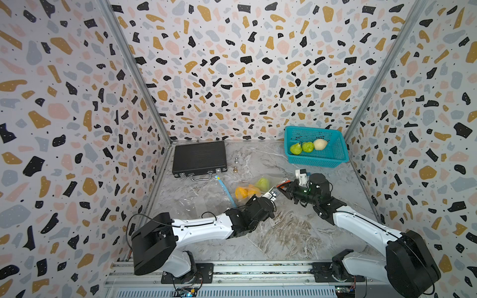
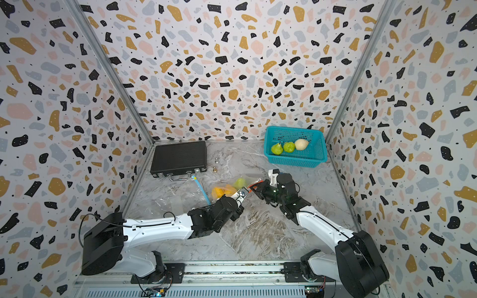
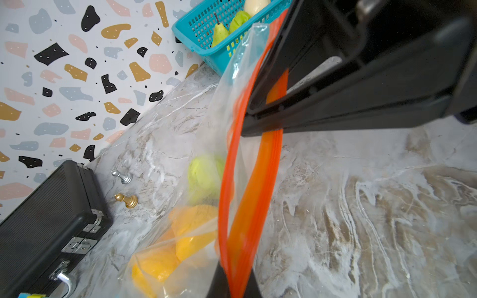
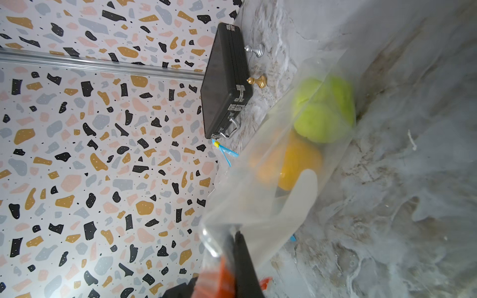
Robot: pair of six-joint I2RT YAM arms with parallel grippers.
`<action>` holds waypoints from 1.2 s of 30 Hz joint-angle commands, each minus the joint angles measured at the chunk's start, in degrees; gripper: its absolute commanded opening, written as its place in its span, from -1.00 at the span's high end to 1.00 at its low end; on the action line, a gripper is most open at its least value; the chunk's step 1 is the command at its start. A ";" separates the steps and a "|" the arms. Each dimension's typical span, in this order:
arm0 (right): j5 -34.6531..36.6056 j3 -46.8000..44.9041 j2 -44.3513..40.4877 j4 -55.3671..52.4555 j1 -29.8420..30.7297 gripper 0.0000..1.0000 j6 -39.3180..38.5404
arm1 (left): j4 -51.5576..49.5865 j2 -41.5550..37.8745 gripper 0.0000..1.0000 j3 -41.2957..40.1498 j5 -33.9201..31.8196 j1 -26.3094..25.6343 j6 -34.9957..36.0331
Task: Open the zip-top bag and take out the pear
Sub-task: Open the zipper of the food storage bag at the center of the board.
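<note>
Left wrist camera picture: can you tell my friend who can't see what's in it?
A clear zip-top bag fills the middle, its orange zip strip pinched by the black right end effector. Inside lie a green pear and orange fruit; a black case and a teal basket sit beyond.

Two bags (image 3: 227, 77); one case (image 1: 199, 157); two pawns (image 1: 235, 169); one basket (image 1: 320, 161), three fruits (image 1: 307, 146); bagged fruits (image 1: 262, 183) perhaps three.
</note>
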 commanded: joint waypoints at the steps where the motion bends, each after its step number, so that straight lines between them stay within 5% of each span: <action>1: 0.76 1.36 -2.18 -4.93 -0.02 1.00 -3.08 | -2.23 -5.56 0.02 -0.09 4.80 -0.38 -0.61; 6: 0.02 1.22 -4.39 -9.43 -0.02 1.00 -6.50 | -9.72 -15.26 -0.96 0.22 11.37 0.23 0.18; 11: -1.12 1.56 -5.63 -12.56 -0.02 1.00 -9.60 | -16.05 -19.26 -0.98 4.25 26.73 7.01 -1.15; 21: -2.39 2.50 -6.48 -16.57 -0.02 1.00 -13.64 | -23.61 -8.57 -0.98 13.33 46.63 8.79 5.53; 36: -5.60 1.80 -7.33 -14.93 -0.02 1.00 -13.59 | -21.18 -0.81 -0.68 14.90 37.76 13.61 2.38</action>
